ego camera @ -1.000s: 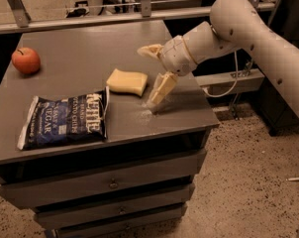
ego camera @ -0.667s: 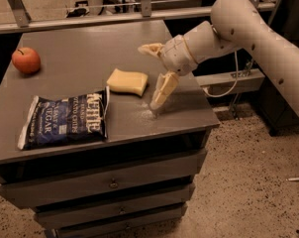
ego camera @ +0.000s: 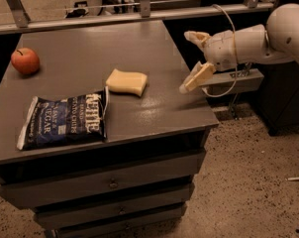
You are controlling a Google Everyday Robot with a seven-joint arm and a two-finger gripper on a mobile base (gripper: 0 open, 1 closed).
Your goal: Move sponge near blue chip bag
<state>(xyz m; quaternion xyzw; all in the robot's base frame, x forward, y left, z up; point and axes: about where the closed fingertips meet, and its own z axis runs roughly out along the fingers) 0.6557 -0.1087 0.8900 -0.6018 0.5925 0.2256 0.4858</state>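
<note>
The pale yellow sponge (ego camera: 126,82) lies on the grey cabinet top (ego camera: 90,48), just right of the upper right corner of the blue chip bag (ego camera: 65,121), which lies flat near the front left. My gripper (ego camera: 193,59) hangs over the cabinet's right edge, well to the right of the sponge and apart from it. Its two cream fingers are spread wide, one pointing up-left and one (ego camera: 198,77) down-left, with nothing between them.
A red apple (ego camera: 25,61) sits at the far left of the cabinet top. The cabinet has drawers (ego camera: 110,182) below. A metal rail (ego camera: 115,17) runs behind it. A grey shelf (ego camera: 233,78) and a cable are under my arm at right.
My gripper has pulled back to the right, away from the sponge, and now sits over the cabinet's right edge. The sponge and bag have not moved.
</note>
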